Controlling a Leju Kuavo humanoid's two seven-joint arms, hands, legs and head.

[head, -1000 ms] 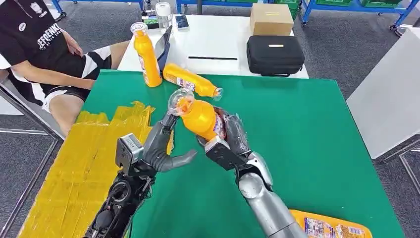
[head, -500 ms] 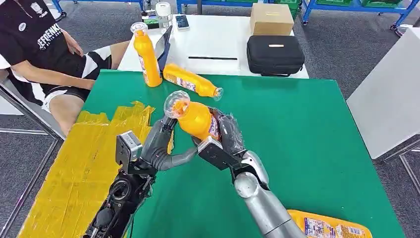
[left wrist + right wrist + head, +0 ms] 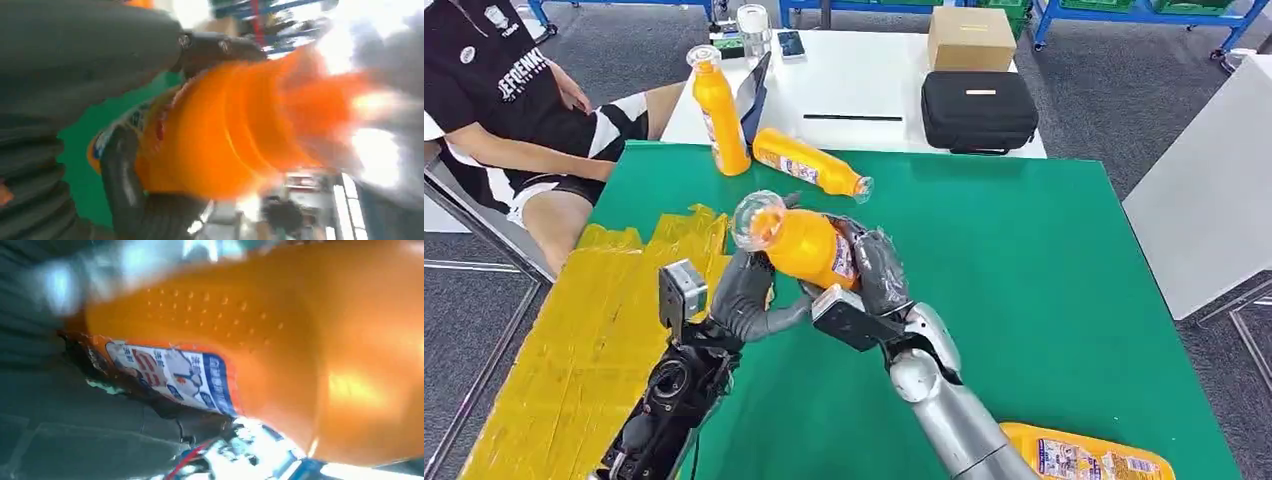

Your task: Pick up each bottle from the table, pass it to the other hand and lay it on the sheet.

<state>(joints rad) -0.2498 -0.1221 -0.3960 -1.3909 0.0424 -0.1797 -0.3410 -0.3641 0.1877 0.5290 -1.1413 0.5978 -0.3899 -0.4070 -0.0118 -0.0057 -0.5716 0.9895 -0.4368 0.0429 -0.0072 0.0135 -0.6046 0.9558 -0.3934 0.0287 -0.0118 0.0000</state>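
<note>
Orange bottle (image 3: 802, 245) with a clear cap sits tilted in mid-air above the green table (image 3: 1044, 270), cap toward the yellow sheet (image 3: 594, 320), just beside that sheet's right edge, near its far end. The right hand (image 3: 869, 275) wraps its fingers round the labelled lower body and grips it. The left hand (image 3: 749, 295) is under the bottle's neck with its thumb reaching below the body; whether it actually grips or only touches cannot be told. In the left wrist view the bottle (image 3: 240, 135) is a blurred ribbed orange shape against dark fingers; the right wrist view shows dimpled orange plastic (image 3: 300, 350) and a torn blue-and-white label.

The table is covered in smooth green cloth, and the sheet is made of wrinkled yellow tape strips. Beyond the held bottle, a second orange bottle (image 3: 719, 100) stands upright at the table's far edge, and a third (image 3: 809, 162) lies on its side next to it. A fourth (image 3: 1089, 455) lies near the right arm's elbow. Behind the green table a white table (image 3: 864, 80) carries a black zip case (image 3: 979, 108) and a cardboard box (image 3: 971, 38). A seated person (image 3: 514, 110) is by the sheet's far end, on grey carpet.
</note>
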